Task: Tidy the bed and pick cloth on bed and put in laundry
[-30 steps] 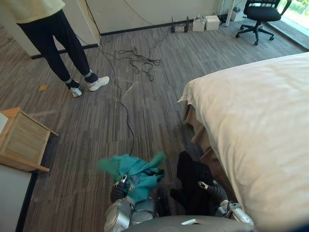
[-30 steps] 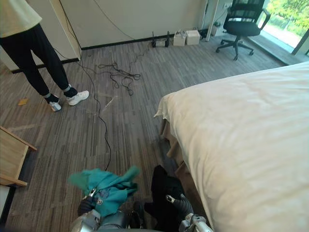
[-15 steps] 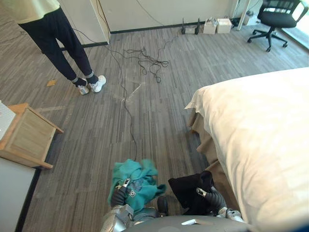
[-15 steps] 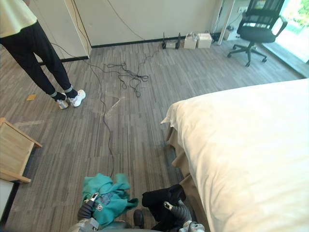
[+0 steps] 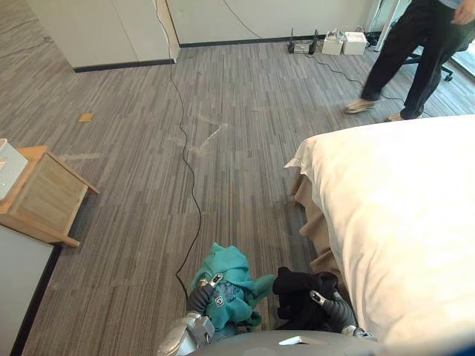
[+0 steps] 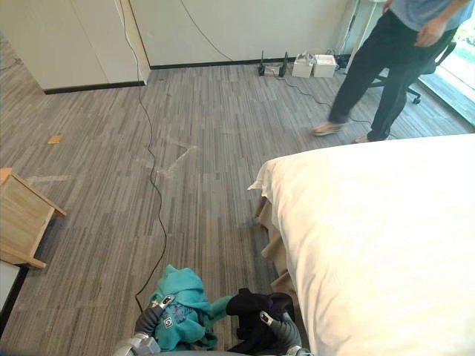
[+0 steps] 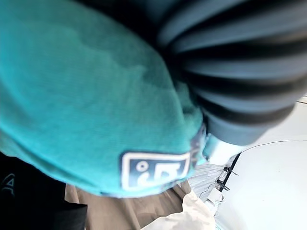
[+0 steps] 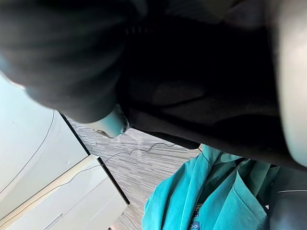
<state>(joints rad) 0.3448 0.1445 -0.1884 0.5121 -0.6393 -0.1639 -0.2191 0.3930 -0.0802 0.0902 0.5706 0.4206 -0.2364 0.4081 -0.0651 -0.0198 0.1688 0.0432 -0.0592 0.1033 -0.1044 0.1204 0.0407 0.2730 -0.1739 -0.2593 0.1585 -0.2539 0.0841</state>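
The left robot hand point(image 5: 199, 300) is low in front of the robot, holding a bunched teal cloth garment point(image 5: 231, 276), with its ribbed cover in plain view on top of the cloth; how it grips cannot be told. The right robot hand point(image 5: 332, 310) is likewise holding a crumpled black cloth garment point(image 5: 295, 294), its grip also not readable. Both garments hang close together above the grey striped carpet floor point(image 5: 223, 148), just beside the bed's near corner. The bed's white cover point(image 5: 401, 215) lies smooth. A person in dark trousers point(image 5: 407, 52) walks beyond the bed. Assessment: collection from the bed appears complete; delivery to the laundry is not yet done.
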